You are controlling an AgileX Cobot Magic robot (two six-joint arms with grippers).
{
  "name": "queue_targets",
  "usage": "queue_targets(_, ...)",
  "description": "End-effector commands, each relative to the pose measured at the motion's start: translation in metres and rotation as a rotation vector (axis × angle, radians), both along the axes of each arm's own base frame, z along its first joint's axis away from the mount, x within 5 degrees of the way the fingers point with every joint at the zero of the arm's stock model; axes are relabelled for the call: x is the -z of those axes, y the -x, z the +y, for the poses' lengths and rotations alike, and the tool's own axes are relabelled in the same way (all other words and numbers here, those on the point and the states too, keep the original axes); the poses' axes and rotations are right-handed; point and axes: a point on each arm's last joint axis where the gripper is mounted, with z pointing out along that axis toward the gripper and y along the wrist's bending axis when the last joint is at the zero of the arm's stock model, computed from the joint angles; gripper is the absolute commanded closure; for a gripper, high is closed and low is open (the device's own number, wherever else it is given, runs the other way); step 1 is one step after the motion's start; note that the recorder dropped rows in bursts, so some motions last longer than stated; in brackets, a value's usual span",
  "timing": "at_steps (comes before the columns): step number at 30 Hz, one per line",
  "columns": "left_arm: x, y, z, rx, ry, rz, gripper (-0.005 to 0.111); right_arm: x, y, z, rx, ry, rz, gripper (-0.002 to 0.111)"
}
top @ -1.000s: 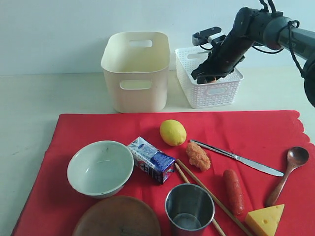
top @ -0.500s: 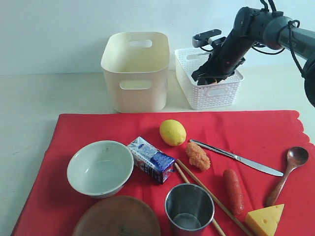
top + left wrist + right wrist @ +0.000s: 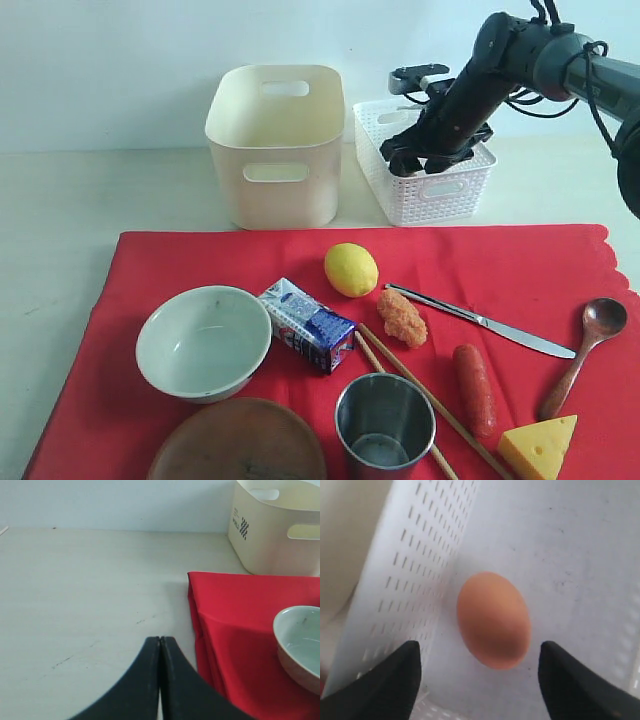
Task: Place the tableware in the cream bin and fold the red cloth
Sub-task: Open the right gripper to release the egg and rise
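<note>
One red cloth (image 3: 200,262) lies spread flat on the table, in front of two containers standing side by side: one cream bin (image 3: 275,140) and one white perforated basket (image 3: 428,188). All the tableware sits on the cloth: one pale bowl (image 3: 204,342), one wooden plate (image 3: 240,447) at the near edge, one steel cup (image 3: 385,425), two chopsticks (image 3: 415,388) running beside the cup, one silver knife (image 3: 480,321) and one wooden spoon (image 3: 590,345). Among them are one lemon (image 3: 351,269), one blue milk carton (image 3: 307,325), one crumbed piece (image 3: 402,318), one sausage (image 3: 475,388) and one cheese wedge (image 3: 540,447). The right gripper (image 3: 432,150) hangs over the basket, its two fingers spread wide on either side of one brown egg (image 3: 493,620) that lies on the basket floor, touching neither finger. The left gripper (image 3: 160,647) is pressed together, holding nothing, over bare table beside the cloth's corner
</note>
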Motion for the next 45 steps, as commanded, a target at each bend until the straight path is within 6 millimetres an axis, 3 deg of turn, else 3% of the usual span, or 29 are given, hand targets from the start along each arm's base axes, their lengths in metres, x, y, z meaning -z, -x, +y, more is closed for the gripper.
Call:
queue_targets(1, 0.000, 0.000, 0.000, -0.004, 0.000, -0.016, 0.107, -0.005, -0.002, 0.001, 0.056, -0.057, -0.004, 0.043)
queue_targets(8, 0.000, 0.000, 0.000, -0.004, 0.000, -0.016, 0.107, -0.010, -0.003, 0.013, 0.097, -0.220, 0.015, 0.043)
queue_targets(15, 0.000, 0.000, 0.000, -0.004, 0.000, -0.016, 0.107, -0.013, -0.005, 0.011, 0.164, -0.224, 0.005, 0.043)
queue_targets(17, 0.000, 0.000, 0.000, -0.004, 0.000, -0.016, 0.107, -0.020, -0.006, 0.007, 0.176, -0.184, -0.017, 0.043)
queue_targets(22, 0.000, 0.000, 0.000, -0.004, 0.000, -0.016, 0.107, -0.059, 0.000, 0.002, 0.155, -0.144, -0.073, 0.043)
queue_targets(28, 0.000, 0.000, 0.000, -0.004, 0.000, -0.016, 0.107, -0.116, 0.019, -0.004, 0.093, -0.082, -0.124, 0.047)
queue_targets(32, 0.000, 0.000, 0.000, -0.004, 0.000, -0.016, 0.107, -0.140, 0.033, -0.007, 0.062, -0.055, -0.105, 0.050)
queue_targets(38, 0.000, 0.000, 0.000, -0.004, 0.000, -0.016, 0.107, -0.160, 0.043, -0.008, 0.047, -0.054, -0.120, 0.050)
queue_targets(45, 0.000, 0.000, 0.000, -0.004, 0.000, -0.016, 0.107, -0.149, 0.061, -0.010, 0.014, -0.036, -0.041, 0.050)
